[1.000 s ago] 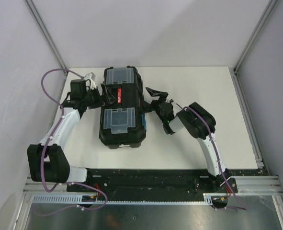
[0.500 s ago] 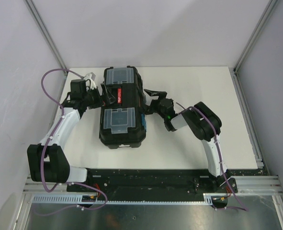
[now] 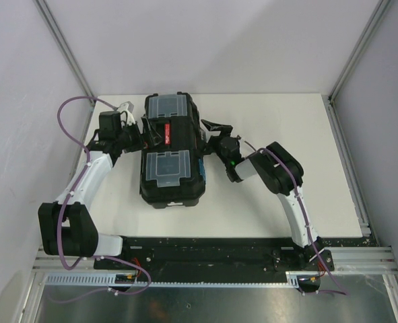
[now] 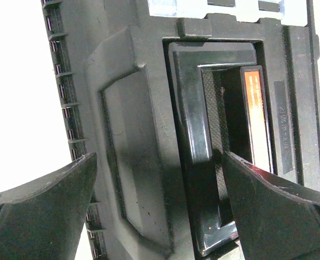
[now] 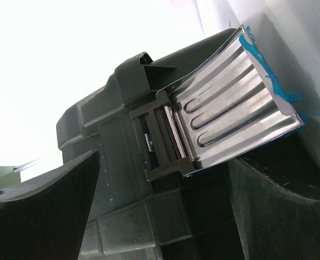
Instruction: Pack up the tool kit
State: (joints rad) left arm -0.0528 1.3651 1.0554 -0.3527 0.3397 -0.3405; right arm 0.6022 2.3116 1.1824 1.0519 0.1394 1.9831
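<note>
The black toolbox (image 3: pixel 172 151) lies shut on the white table, its two clear lid compartments (image 3: pixel 166 168) facing up. My left gripper (image 3: pixel 153 133) is open over the lid. In the left wrist view its open jaws (image 4: pixel 160 157) straddle the black handle (image 4: pixel 192 135) with the red mark (image 4: pixel 255 119). My right gripper (image 3: pixel 209 139) is open at the box's right side. In the right wrist view its jaws (image 5: pixel 164 162) stand either side of a metal latch with blue edging (image 5: pixel 230 124). No screwdrivers are in view.
The white table (image 3: pixel 286 121) is walled by grey panels and metal posts at the back corners. The arm bases sit on a black rail (image 3: pixel 205 252) at the near edge.
My right gripper has moved left, closer against the toolbox's right side by the latch. The toolbox looks nudged slightly left. The left arm has not moved.
</note>
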